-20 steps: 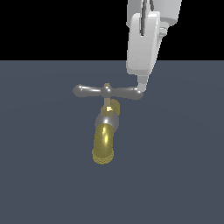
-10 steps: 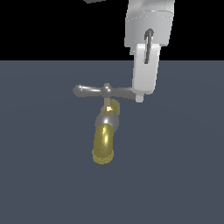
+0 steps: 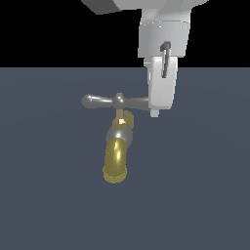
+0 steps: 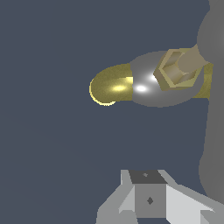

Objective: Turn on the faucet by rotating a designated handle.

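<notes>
Exterior view, item one: the faucet (image 3: 117,156), lying on the dark bench (image 3: 44,205) near the middle of the scene, its brass-gold spout pointing toward the camera and a thin stem rising behind it.

Item two: the handle (image 3: 105,101), a silver-grey crossbar on top of the stem. One arm, on the exterior view's left, is free and ends in a rounded knob. The other arm, on the exterior view's right, runs behind the claw (image 3: 155,113).

Item three: the claw, hanging upright with its pale body over that right-hand arm tip. We cannot tell whether its jaws are wide or narrow, nor whether they touch the bar.

Wrist view, item four: spout, silver collar and hex nut seen from above, with the grey bar along one edge.

Handling note: we judge the step in hand to be pushing the arm tip sideways around the stem. Contact is best kept far out on the arm for leverage, low enough not to slip over the bar, following an arc instead of a straight line.
</notes>
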`<action>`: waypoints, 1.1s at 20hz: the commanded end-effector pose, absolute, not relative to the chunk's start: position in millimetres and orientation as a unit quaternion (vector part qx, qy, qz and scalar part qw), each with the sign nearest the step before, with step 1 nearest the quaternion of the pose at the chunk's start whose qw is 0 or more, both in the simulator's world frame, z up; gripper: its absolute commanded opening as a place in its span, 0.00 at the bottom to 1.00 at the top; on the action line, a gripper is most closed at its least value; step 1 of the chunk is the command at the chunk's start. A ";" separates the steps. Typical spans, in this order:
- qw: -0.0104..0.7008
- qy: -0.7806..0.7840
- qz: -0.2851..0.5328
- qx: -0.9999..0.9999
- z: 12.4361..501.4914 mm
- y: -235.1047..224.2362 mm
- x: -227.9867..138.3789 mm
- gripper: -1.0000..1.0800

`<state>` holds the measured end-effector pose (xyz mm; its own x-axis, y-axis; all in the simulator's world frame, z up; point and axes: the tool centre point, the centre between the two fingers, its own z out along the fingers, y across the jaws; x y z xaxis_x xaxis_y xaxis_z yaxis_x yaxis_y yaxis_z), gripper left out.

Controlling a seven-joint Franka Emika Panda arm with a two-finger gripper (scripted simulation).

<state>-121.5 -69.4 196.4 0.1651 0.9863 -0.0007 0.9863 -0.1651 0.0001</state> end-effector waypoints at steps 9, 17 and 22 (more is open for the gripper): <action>0.000 0.646 0.000 0.763 196.3 -74.8 -103.2 0.00; 0.000 0.646 0.000 0.763 196.3 -81.2 -82.4 0.00; 0.000 0.647 0.000 0.763 196.2 -84.9 -69.4 0.00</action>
<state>-77.8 -84.2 194.5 0.1665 0.9860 0.0016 0.9860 -0.1664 -0.0099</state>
